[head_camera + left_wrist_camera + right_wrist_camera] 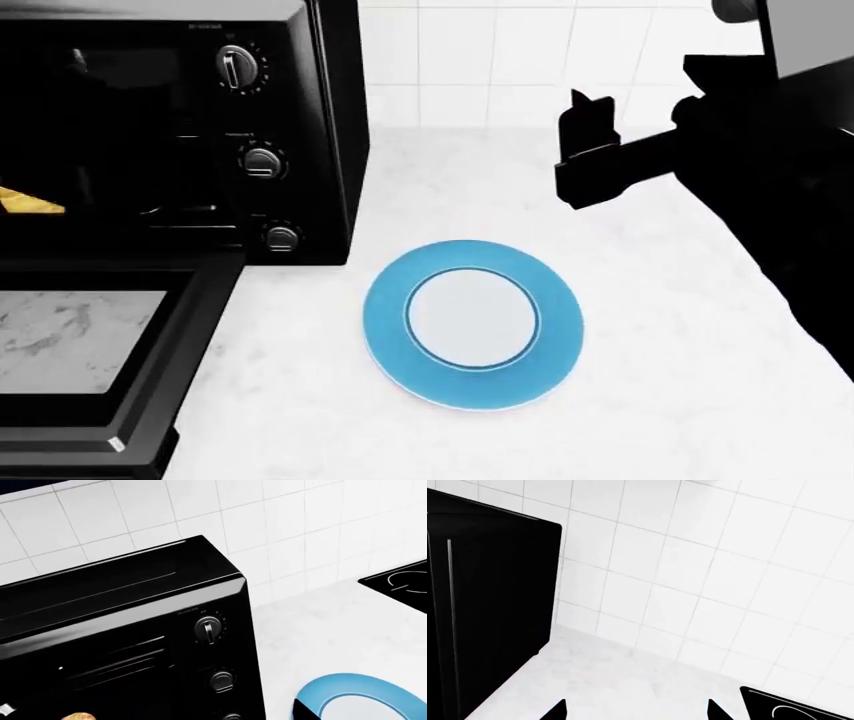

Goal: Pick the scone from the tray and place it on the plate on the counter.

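Scone (79, 715): inside the toaster oven (174, 120) — at 9 o'clock from the plate (474, 323)
Right pincer (637, 711): open, empty
Left pincer: unseen — cannot tell

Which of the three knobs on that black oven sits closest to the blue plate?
The bottom knob, lowest on the toaster oven panel, is nearest the plate; the other two sit above it.

Sky-blue rim, pale centre on the plate (474, 325); white, grey-veined counter (667, 380) (marble look); glossy black oven (320, 120); golden scone (80, 715).
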